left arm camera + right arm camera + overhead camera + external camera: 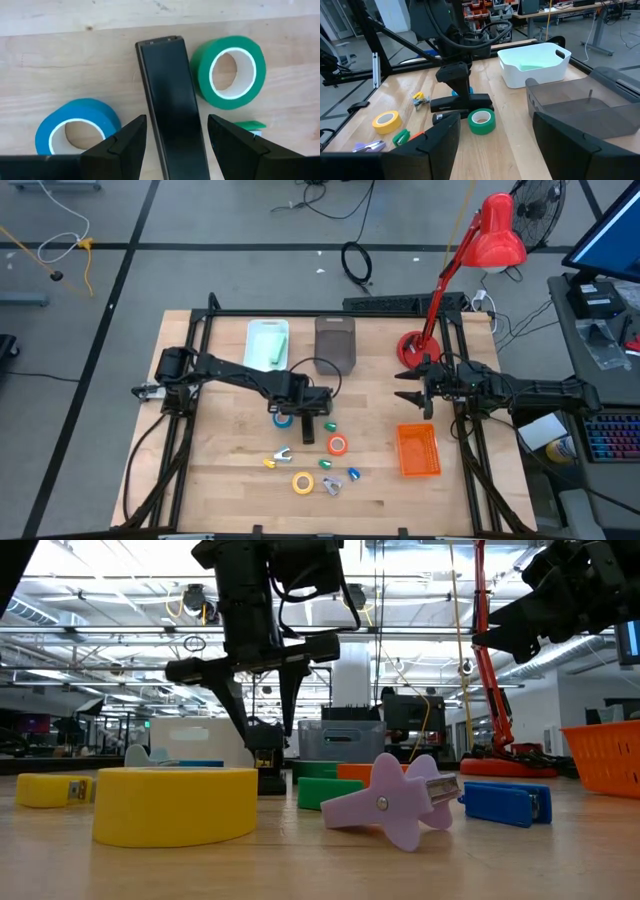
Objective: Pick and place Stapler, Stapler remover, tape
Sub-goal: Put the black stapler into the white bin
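Observation:
A black stapler (172, 100) lies flat on the wooden table (230, 480), between a blue tape roll (75, 132) and a green tape roll (230, 72). My left gripper (177, 120) hangs over the stapler pointing down, open, with one finger on each long side and not touching it. An orange tape roll (337, 445) and a yellow tape roll (302, 481) lie nearer the front. Small claw-shaped staple removers, purple and pale grey-blue, and mini staplers, yellow and blue (353, 474), lie among them. My right gripper (415, 395) waits at the table's right, level and open, holding nothing.
At the back stand a white bin (267, 345) and a grey bin (335, 343). An orange basket (418, 450) sits at the right front. A red desk lamp (480, 250) rises from its base (410, 350) at the back right, beside my right arm.

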Controlling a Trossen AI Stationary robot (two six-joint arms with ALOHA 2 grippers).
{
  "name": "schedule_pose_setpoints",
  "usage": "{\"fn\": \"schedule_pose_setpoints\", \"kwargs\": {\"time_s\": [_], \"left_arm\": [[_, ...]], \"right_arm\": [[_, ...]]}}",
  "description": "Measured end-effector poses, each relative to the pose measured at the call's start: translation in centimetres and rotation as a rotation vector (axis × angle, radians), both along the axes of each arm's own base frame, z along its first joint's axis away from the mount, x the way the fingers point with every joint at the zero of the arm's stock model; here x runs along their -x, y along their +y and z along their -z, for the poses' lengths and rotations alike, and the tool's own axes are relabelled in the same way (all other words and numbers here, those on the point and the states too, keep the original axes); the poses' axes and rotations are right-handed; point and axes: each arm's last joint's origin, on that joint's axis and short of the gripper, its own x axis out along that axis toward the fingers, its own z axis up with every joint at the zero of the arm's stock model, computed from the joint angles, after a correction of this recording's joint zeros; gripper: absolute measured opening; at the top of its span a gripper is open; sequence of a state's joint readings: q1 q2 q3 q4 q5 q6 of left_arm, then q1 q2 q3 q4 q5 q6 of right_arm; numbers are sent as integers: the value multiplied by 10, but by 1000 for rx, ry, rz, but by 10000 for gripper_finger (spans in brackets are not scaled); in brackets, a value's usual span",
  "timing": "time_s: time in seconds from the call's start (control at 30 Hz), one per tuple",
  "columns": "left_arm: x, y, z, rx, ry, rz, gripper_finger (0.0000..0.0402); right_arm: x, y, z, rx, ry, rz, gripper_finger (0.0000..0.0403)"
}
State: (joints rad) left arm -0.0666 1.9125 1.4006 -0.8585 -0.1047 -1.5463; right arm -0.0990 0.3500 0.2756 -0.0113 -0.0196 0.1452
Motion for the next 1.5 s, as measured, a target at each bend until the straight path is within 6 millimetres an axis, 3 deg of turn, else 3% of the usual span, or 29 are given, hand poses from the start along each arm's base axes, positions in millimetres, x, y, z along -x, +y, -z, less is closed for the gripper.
{"fn": "schedule_pose_setpoints", "kwargs": {"time_s": [0.13, 0.37, 0.87, 0.97, 1.13, 1.37, 1.5], "left_arm": [[0, 0, 1, -1, 3, 2, 214], [-8, -3, 23, 62, 38, 30, 214], [-4, -2, 19, 62, 63, 26, 213], [-4, -2, 19, 60, 62, 27, 198], [-4, -1, 19, 44, 61, 32, 135], [-4, -2, 19, 21, 61, 31, 135], [-1, -1, 8, -23, 40, 26, 135]], "right_arm": [[0, 0, 0, 0, 0, 0, 242], [0, 0, 0, 0, 0, 0, 242], [0, 0, -1, 0, -4, 0, 242], [0, 0, -1, 1, -5, 0, 242], [0, 0, -1, 1, -5, 0, 242], [0, 0, -1, 0, -5, 0, 242], [0, 0, -1, 1, -5, 0, 242]]}}
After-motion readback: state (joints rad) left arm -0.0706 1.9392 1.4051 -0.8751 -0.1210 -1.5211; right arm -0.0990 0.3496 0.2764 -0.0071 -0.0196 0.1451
